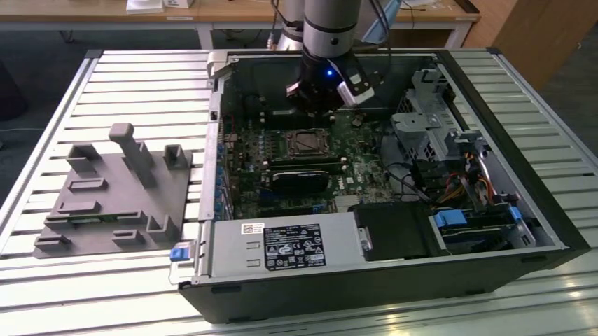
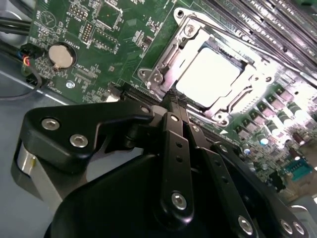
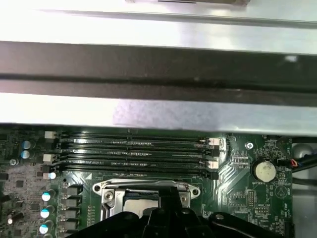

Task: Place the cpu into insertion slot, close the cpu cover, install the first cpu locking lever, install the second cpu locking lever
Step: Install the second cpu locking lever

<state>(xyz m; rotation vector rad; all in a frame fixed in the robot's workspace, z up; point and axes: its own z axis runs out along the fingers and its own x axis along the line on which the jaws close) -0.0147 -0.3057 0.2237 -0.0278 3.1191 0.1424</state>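
Note:
The cpu (image 2: 210, 74) lies flat in the insertion slot (image 1: 307, 143), its silvery top glaring bright. The cpu cover (image 2: 161, 69), a thin silver frame, lies down around the chip, which shows through its window. My gripper (image 2: 177, 101) is shut with nothing between its fingers, and the tips sit right at the socket's edge beside the cover's corner. In the exterior view the gripper (image 1: 320, 105) hangs inside the open computer case just behind the socket. The first wrist view has the gripper (image 3: 166, 198) covering part of the cover (image 3: 114, 191).
Several long black memory slots (image 3: 133, 151) run beside the socket, and a coin battery (image 2: 62, 55) sits on the green board. A black card (image 1: 301, 176), a power supply (image 1: 280, 246) and a drive cage (image 1: 425, 133) crowd the case. A grey fixture (image 1: 112, 196) stands at the exterior view's left.

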